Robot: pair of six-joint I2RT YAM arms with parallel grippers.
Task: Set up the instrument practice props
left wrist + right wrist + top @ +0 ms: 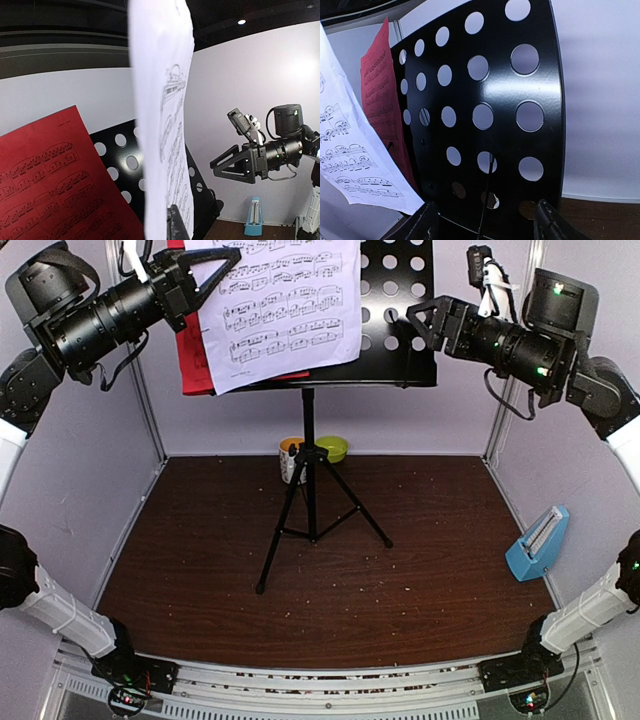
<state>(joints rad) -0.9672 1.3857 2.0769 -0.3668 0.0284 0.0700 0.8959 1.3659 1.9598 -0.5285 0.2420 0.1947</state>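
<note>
The top view looks down from above and behind onto the whole tabletop (420,570). The left wrist view sits close against the white page (160,100), facing right; the right wrist view faces the music stand (502,90) closely. All share both.

stand desk (385,370): black, glossy; rows of round holes
tripod legs (311,480): black
white page (285,305): white w/ black staves & notes
red page (195,365): red w/ dark printed notation
metronome (538,543): lt blue body, pale striped face
mug (290,462): white & orange
bowl (333,448): yellow-green
table (420,560): dark brown wood grain, pale specks
walls (400,425): pale lilac-white
arms (95,320): black upper links, white lower links; green lights on R one
</note>
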